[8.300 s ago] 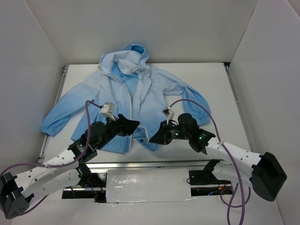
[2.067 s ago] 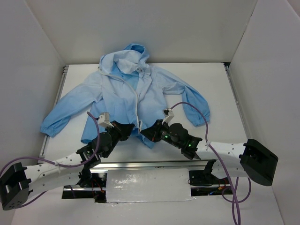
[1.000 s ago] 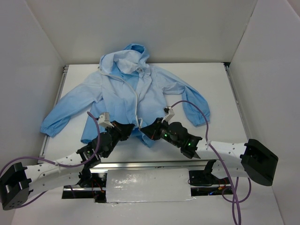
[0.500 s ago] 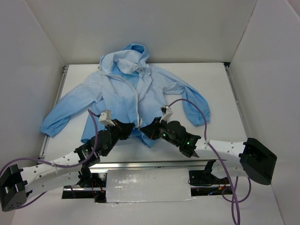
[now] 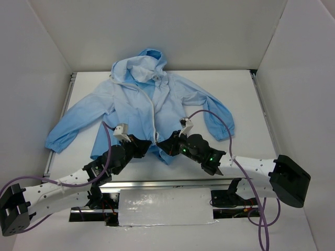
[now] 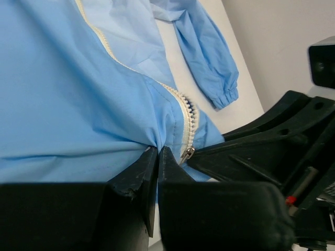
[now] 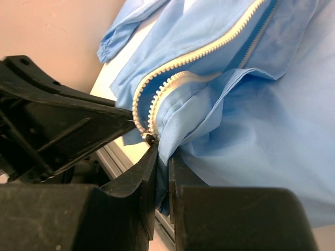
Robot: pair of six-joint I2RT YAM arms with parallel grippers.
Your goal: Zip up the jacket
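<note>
Pinching on both sides: the left jaws are pressed together on a fold of the jacket (image 5: 131,104) at its hem, just beside the white zipper (image 5: 153,112). The right jaws are clamped on the bottom corner of the opposite front panel, almost nose to nose with the left ones. The jacket lies spread on the tabletop (image 5: 246,94), hood (image 5: 146,60) at the far edge, hem at the near edge, sleeves reaching toward the left and right edges. From above, the two arms cover the hem, so the zipper's lower end is hidden. The left wrist view opens that up: a small metal slider (image 6: 187,153) sits at the bottom of the teeth, right beside the pinched fabric, with an elastic cuff (image 6: 222,97) beyond. The right wrist view adds two rows of teeth (image 7: 207,48) running side by side down to that slider (image 7: 150,139), just above the jaw tips.
</note>
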